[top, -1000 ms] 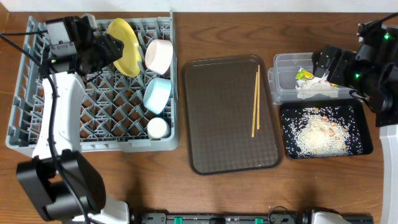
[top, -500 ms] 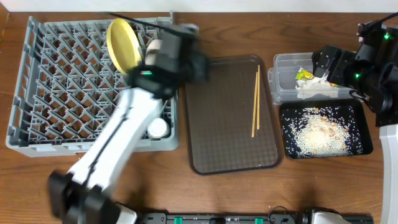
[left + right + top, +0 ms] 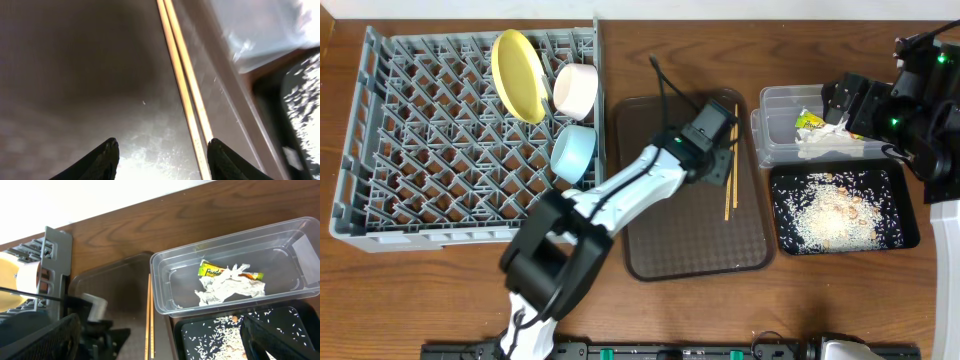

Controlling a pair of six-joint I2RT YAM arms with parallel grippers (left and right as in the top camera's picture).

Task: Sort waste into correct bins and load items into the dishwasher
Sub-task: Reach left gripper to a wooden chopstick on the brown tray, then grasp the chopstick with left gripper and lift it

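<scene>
From above, my left gripper (image 3: pixel 722 162) reaches over the brown serving tray (image 3: pixel 670 235), right at the upper part of the two chopsticks (image 3: pixel 729 195), which lie side by side along the tray's right side. The grey dish rack (image 3: pixel 470 236) sits to the left and holds the yellow plate (image 3: pixel 515 75) on edge, the white bowl (image 3: pixel 576 88) beside it and the light blue bowl (image 3: pixel 572 152) just below. On the right the clear tub (image 3: pixel 765 108) holds the snack wrapper (image 3: pixel 808 122) and the crumpled paper (image 3: pixel 828 142). Just beneath it the black tray (image 3: pixel 773 212) carries the rice scraps (image 3: pixel 832 215).

My left wrist view shows my fingers parted with nothing between the tips — the chopsticks run past just inside one finger. Whether it touches them I cannot tell.

From my right wrist, my right gripper (image 3: pixel 160 330) stands spread wide and empty above the near wall of the clear tub, with wrapper and paper inside — the rice-strewn black tray is below, and the chopsticks are to the left of it.
</scene>
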